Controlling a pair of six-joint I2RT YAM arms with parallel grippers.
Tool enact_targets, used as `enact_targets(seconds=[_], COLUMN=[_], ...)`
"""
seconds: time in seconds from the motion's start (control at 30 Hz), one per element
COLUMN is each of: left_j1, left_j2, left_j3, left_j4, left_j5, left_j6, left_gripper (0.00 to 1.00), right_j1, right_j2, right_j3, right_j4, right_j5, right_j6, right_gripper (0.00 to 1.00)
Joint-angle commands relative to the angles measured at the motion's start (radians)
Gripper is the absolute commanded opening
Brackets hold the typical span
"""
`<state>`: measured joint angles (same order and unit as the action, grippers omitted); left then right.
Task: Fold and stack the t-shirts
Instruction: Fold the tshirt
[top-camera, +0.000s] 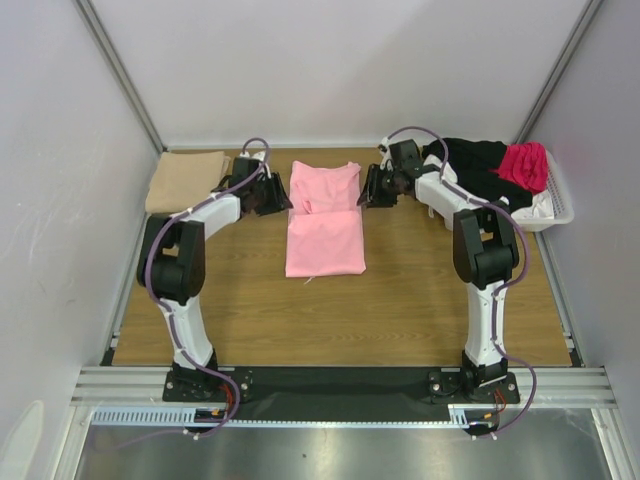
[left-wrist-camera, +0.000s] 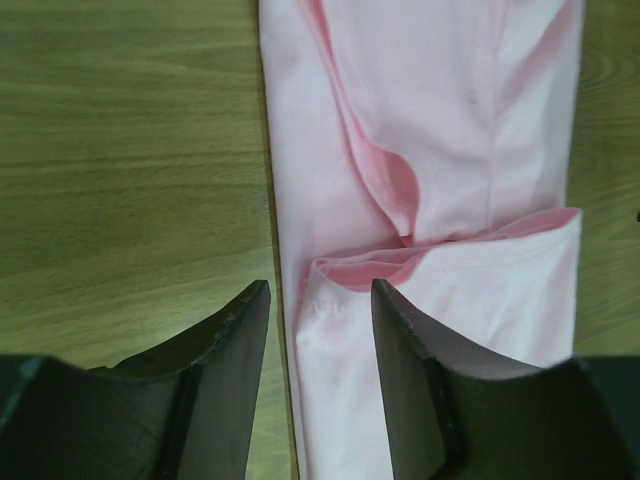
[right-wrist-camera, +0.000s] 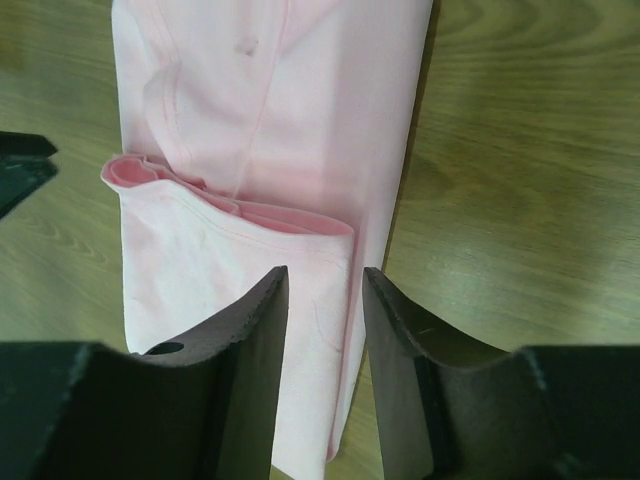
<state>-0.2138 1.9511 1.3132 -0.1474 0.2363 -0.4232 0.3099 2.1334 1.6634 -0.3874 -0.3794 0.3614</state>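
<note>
Two sets of jaws, the left jaws and the right jaws, stood parted and empty at either side edge of the pink t-shirt (top-camera: 325, 225), which lay mid-tabletop (top-camera: 420, 310) as a narrow strip with its near end turned back (a fold part done, I judged). The next move likely called for pinching those edges and folding toward the near edge, then stacking it on the tan t-shirt (top-camera: 187, 180) at far left. The basket (top-camera: 563, 205) holding a black shirt (top-camera: 475, 160) and a magenta shirt (top-camera: 525, 165) sat well apart at far right, blocking nothing.

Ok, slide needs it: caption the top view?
Left tool and right tool flank a partly folded pink t-shirt; tan t-shirt and white basket sit aside.
</note>
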Motion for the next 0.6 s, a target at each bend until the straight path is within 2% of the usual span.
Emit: enact_targets(seconds=[0.0,0.07,0.13,0.23,0.33,0.57], left_j1=[-0.007,-0.016,-0.019,-0.029,-0.039,-0.055], left_j2=[-0.139,-0.158,-0.164,-0.141,-0.091,0.014], left_j3=[0.049,0.046,0.043,0.023,0.011,0.035], left_j4=[-0.007,0.003,0.043,0.136,0.224,0.321], left_j5=[-0.022,-0.003,0.035,0.119,0.178,0.23], left_j6=[0.043,0.034,0.0,-0.072,-0.146,-0.215], left_gripper=[0.52,0.52,0.51,0.51,0.5,0.5], right_j1=[-0.005,-0.006,-0.006,-0.003,0.0,-0.003], right_j2=[-0.09,-0.105,-0.109,-0.069,-0.008,0.06], right_j3=[0.061,0.059,0.033,0.006,0.018,0.01], right_j4=[-0.071,-0.036,0.022,0.178,0.269,0.272], right_j5=[0.042,-0.005,-0.116,-0.238,-0.291,-0.283], right_j6=[-0.056,-0.027,0.016,0.111,0.163,0.12], right_gripper=[0.42,0.41,0.41,0.4,0.38,0.38])
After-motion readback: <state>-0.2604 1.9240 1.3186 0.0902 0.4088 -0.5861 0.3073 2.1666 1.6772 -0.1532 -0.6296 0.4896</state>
